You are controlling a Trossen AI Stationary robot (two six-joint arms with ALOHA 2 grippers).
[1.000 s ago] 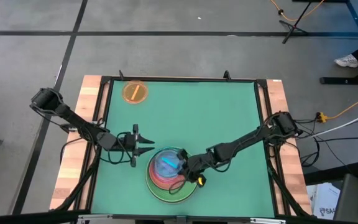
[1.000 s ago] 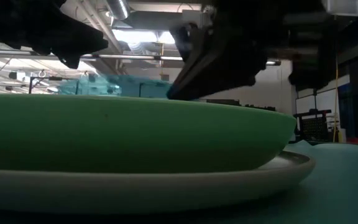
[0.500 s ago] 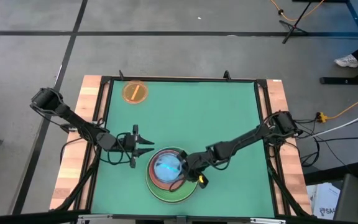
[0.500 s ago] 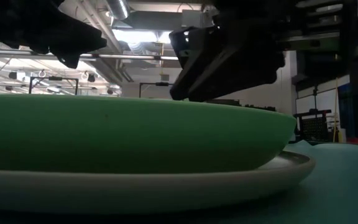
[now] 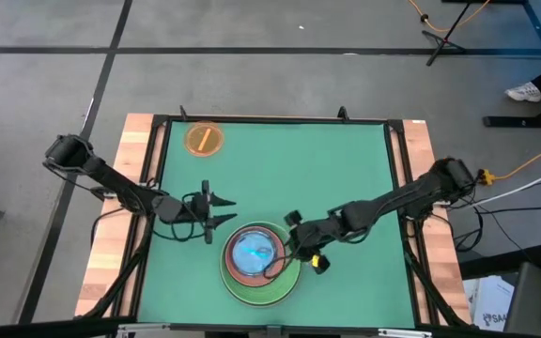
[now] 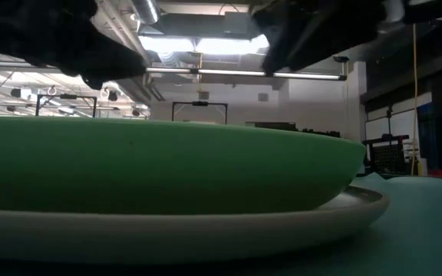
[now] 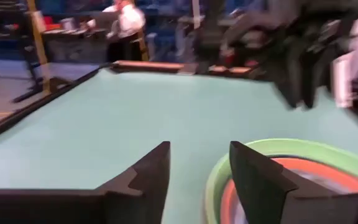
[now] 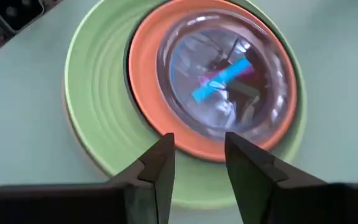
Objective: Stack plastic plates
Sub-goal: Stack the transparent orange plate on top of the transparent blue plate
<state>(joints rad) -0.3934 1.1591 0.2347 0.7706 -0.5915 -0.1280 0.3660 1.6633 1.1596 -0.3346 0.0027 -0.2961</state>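
1. A square table (image 5: 346, 178) with a green mat on top and wooden side rails fills the middle of the room, seen from above.
2. Two dark robot arms reach in over the table, one from each side, towards its near middle.
3. A stack of plastic plates (image 5: 259, 262) sits near the front edge of the table, roughly centred.
4. The grey-white plate (image 6: 359, 205) is at the bottom; only its rim shows, from the table-height camera.
5. The light green plate (image 8: 95, 106) rests on it, forming a wide ring around the others.
6. The salmon plate (image 8: 143, 68) lies inside the green one.
7. The cyan plate (image 5: 252, 251), glossy and see-through, lies on top in the centre of the stack.
8. The left gripper (image 5: 216, 209) hangs just beside the stack's left rim, with its fingers (image 7: 143, 173) apart and nothing between them.
9. The right gripper (image 5: 289, 246) hovers over the stack's right edge. Its fingers (image 8: 159, 165) are parted and empty, above the rim of the salmon plate.
10. The small orange plate (image 5: 204, 139) lies alone near the far left corner of the table, well apart from the stack and from both grippers.
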